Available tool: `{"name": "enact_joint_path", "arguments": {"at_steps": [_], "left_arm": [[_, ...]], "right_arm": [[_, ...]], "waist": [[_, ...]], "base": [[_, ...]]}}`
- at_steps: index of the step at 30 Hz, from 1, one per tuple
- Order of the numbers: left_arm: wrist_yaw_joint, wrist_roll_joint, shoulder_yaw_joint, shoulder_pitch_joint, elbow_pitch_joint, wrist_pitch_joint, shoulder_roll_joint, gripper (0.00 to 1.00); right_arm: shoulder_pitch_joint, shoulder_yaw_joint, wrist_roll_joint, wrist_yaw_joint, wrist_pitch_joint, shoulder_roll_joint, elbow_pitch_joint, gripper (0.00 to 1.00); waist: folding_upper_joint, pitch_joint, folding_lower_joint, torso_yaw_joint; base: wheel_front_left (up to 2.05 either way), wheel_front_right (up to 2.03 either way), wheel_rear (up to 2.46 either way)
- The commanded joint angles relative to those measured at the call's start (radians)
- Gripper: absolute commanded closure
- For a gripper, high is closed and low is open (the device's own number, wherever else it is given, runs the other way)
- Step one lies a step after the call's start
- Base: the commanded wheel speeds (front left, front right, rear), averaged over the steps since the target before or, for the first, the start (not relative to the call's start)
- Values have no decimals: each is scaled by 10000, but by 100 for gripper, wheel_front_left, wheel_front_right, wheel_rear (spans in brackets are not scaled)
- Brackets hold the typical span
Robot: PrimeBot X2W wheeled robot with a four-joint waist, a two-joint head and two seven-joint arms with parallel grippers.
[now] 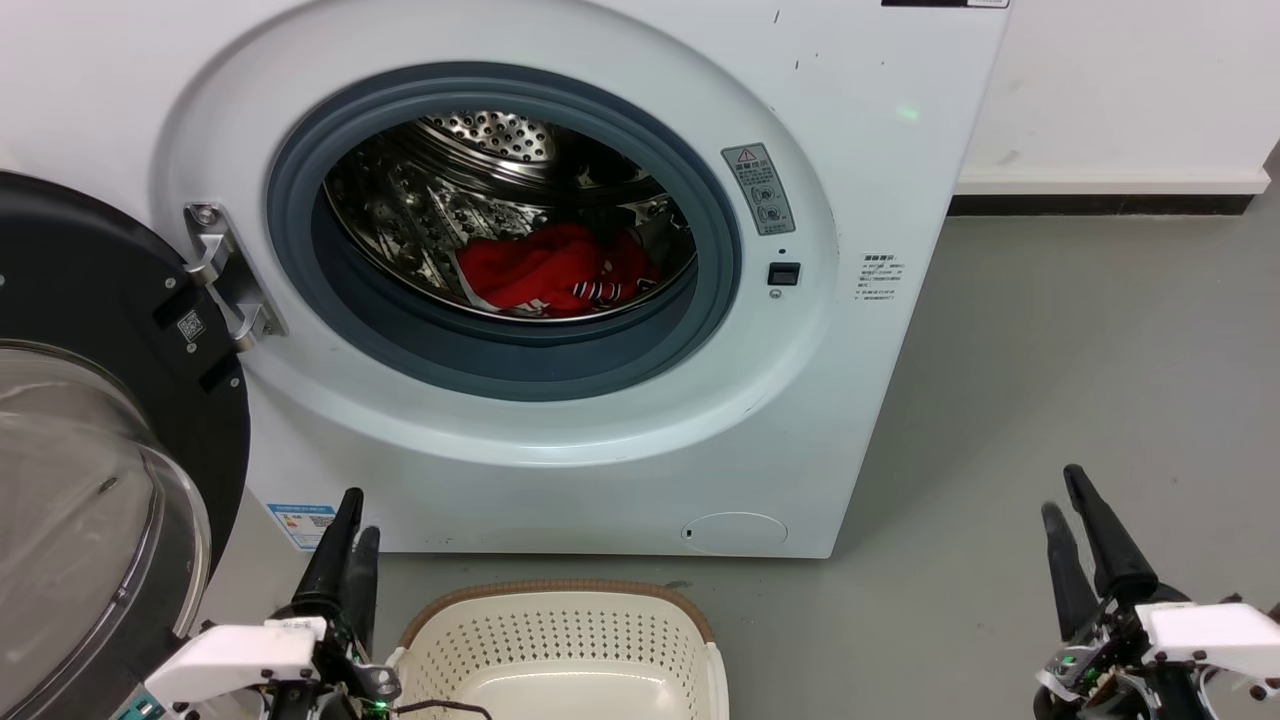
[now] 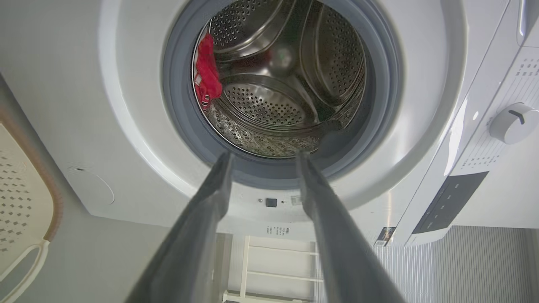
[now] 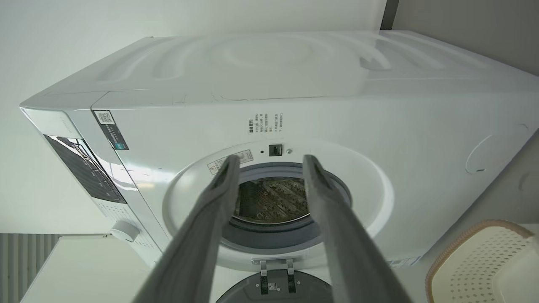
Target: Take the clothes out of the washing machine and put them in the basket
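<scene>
Clothes (image 1: pixel 550 270) lying in washing machine (image 1: pixel 880 150), left claw (image 2: pixel 265 158) and right claw (image 3: pixel 271 162) gaping empty, left wrist view showing dial (image 2: pixel 513 122).

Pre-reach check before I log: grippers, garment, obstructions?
Left gripper open, empty, beside basket. Right gripper open, empty. Red garment lying in washing machine drum. Door open, nothing in the way.

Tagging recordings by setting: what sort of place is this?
Most likely a laundry area; home or test room, I cannot tell. A white front-loading washing machine stands on a grey floor, its door swung open, a red garment in its drum, a cream basket in front.
</scene>
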Motion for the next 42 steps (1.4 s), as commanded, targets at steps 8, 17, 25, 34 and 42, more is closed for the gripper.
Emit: {"name": "enact_joint_path", "arguments": {"at_steps": [8,17,25,34,42], "left_arm": [[-1,403,-467,-340,-212,-480,31,0],[-2,1812,-698,-475,-439,-851,55,0],[-3,3582,-851,-550,-641,-1189,38,0],[-4,5374,-1100,-709,-666,-1539,30,0],[-5,6907,-1208,-849,-491,-1819,29,0]], "right_arm": [[-28,277,-398,0,-480,-14,-469,0],[81,316,-1638,0,-851,-14,-747,0],[152,419,-3844,0,-1188,-14,-1059,0],[224,528,-6117,0,-1534,-15,-1273,0],[271,610,-7946,0,-1818,-15,-1269,0]], "waist": [[0,4,0,-46],[0,-15,0,-69],[0,-35,0,-63],[0,-37,0,-31],[0,-49,0,0]], "base": [[0,0,0],[0,0,0],[0,0,0],[0,0,0],[0,0,0]]}}
